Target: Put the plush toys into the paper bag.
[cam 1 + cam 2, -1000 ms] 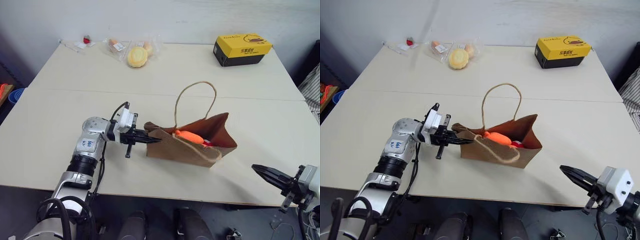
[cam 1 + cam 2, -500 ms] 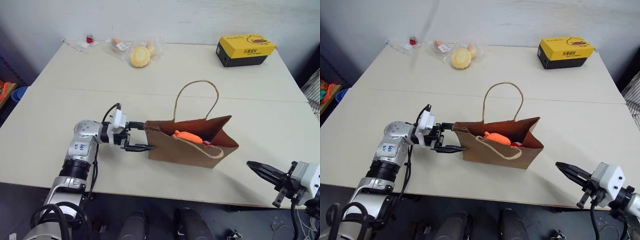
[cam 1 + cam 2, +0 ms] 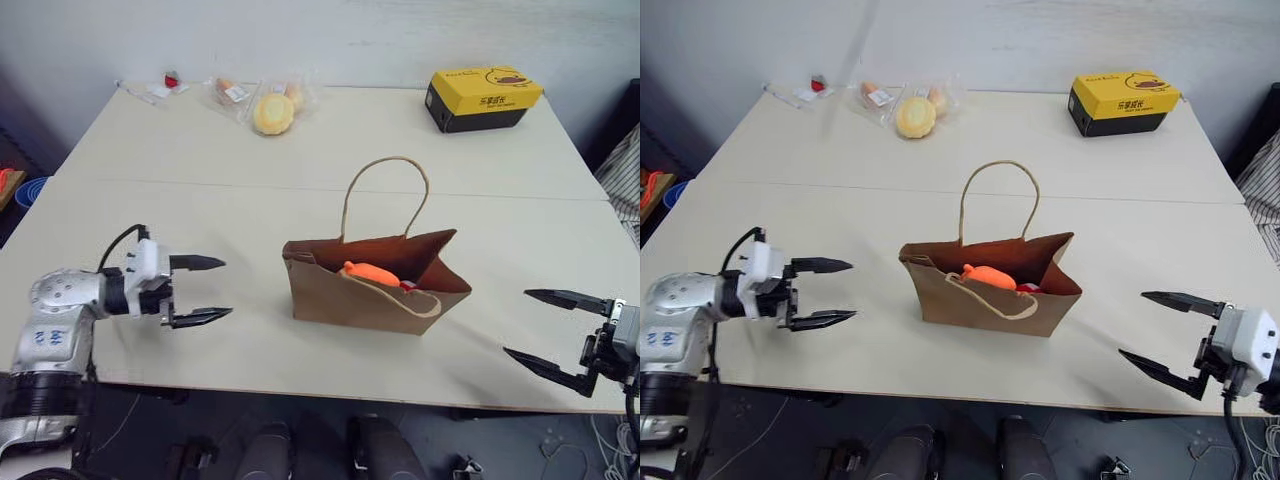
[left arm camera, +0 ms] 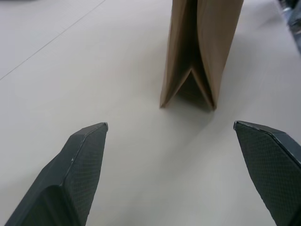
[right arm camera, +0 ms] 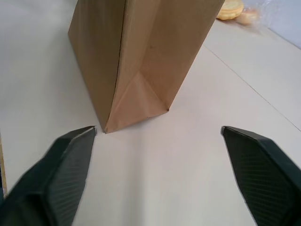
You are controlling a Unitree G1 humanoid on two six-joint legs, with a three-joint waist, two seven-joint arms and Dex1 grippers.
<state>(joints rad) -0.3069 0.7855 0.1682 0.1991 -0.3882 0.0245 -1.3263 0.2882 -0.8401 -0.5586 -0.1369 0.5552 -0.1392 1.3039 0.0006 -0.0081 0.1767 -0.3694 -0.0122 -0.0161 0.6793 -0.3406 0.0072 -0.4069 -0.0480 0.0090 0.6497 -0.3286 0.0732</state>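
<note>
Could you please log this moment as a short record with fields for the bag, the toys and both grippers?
bag: brown kraft paper bag upright mid-table, mouth open
toys: orange plush toy inside the bag, a red toy beside it, mostly hidden
left gripper: open, apart from the bag
right gripper: open, apart from the bag
far edge: yellow-and-black cardboard box, wrapped yellow bun

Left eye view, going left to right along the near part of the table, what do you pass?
Left end effector → paper bag with the orange plush toy inside → right end effector.
</note>
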